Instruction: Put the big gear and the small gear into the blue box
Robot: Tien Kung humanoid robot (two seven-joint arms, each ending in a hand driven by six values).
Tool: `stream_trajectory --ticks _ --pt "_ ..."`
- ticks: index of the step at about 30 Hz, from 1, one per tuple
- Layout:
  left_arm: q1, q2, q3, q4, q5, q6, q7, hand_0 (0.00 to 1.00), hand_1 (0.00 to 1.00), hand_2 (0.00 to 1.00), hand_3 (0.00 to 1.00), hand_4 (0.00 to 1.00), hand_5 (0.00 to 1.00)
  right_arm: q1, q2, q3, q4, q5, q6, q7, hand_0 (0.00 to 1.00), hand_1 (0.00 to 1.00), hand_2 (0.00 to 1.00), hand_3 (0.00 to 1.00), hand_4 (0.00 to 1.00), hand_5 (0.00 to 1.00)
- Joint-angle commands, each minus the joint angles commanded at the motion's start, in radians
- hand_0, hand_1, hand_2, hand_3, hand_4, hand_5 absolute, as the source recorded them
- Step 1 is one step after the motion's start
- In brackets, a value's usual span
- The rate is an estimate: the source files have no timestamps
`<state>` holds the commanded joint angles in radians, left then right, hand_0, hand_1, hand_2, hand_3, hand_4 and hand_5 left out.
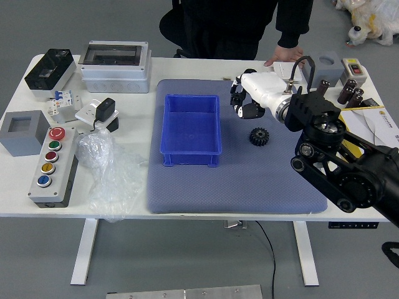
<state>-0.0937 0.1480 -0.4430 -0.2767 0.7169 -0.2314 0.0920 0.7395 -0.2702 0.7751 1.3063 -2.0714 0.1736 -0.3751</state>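
Over the blue mat, my right hand [248, 101] hangs beside the right wall of the blue box, with its white back facing up. Whether it holds anything cannot be made out. A black toothed gear [259, 136] lies flat on the mat, below the hand in the picture and apart from it. The blue box [189, 129] stands upright on the mat's left half, and no gear shows inside it. I cannot pick out a second gear. My left hand is out of view.
A person in black stands at the far side, one hand [288, 55] resting on the table edge by a white block. A button panel [55, 163], clear plastic bag [107, 171] and grey boxes stand left. Dark bottles and papers [374, 124] are at right.
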Motion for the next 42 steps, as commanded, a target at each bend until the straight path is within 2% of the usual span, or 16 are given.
stream_trajectory --ticks 7,17,28,29,34,35,40,41,42 --pt "0.001 -0.005 0.022 0.001 -0.013 0.001 0.001 0.860 0.829 0.826 0.774 0.598 0.374 0.043 0.065 -0.058 -0.051 0.022 -0.004 0.004 0.538 0.398 0.486 0.640 0.452 0.165" --pt "-0.007 -0.012 0.047 0.001 -0.023 -0.001 0.001 0.860 0.829 0.826 0.774 0.598 0.373 0.074 0.130 -0.102 -0.128 0.060 -0.016 0.015 0.536 0.397 0.485 0.639 0.455 0.173" --pt "-0.013 -0.012 0.064 0.001 -0.031 -0.001 0.002 0.860 0.829 0.826 0.775 0.599 0.373 0.073 0.155 -0.120 -0.176 0.110 -0.017 0.027 0.549 0.396 0.498 0.647 0.465 0.176" --pt "-0.013 -0.012 0.065 0.001 -0.031 -0.001 0.002 0.860 0.829 0.826 0.775 0.599 0.373 0.073 0.155 -0.118 -0.177 0.113 -0.015 0.028 0.431 0.456 0.535 0.671 0.709 0.338" --pt "-0.014 -0.010 0.067 0.001 -0.031 -0.001 0.002 0.860 0.829 0.826 0.775 0.599 0.373 0.074 0.154 -0.111 -0.183 0.125 -0.002 0.031 0.431 0.456 0.535 0.671 0.709 0.338" --pt "-0.015 -0.010 0.066 0.001 -0.031 -0.001 0.002 0.860 0.829 0.826 0.774 0.599 0.374 0.074 0.154 -0.110 -0.184 0.126 0.003 0.032 0.509 0.522 0.644 0.821 0.829 0.455" --pt "-0.016 -0.008 0.067 0.001 -0.031 -0.001 0.002 0.860 0.829 0.826 0.774 0.599 0.374 0.077 0.157 -0.105 -0.186 0.127 0.023 0.038 0.509 0.522 0.644 0.821 0.829 0.455" --pt "-0.016 -0.008 0.068 0.001 -0.031 -0.001 0.002 0.860 0.829 0.825 0.774 0.599 0.374 0.077 0.158 -0.104 -0.185 0.127 0.025 0.038 0.554 0.552 0.705 0.858 0.908 0.518" --pt "-0.016 -0.007 0.067 0.001 -0.031 -0.001 0.002 0.860 0.829 0.825 0.774 0.599 0.374 0.078 0.158 -0.103 -0.183 0.127 0.026 0.038 0.554 0.552 0.705 0.858 0.908 0.518"
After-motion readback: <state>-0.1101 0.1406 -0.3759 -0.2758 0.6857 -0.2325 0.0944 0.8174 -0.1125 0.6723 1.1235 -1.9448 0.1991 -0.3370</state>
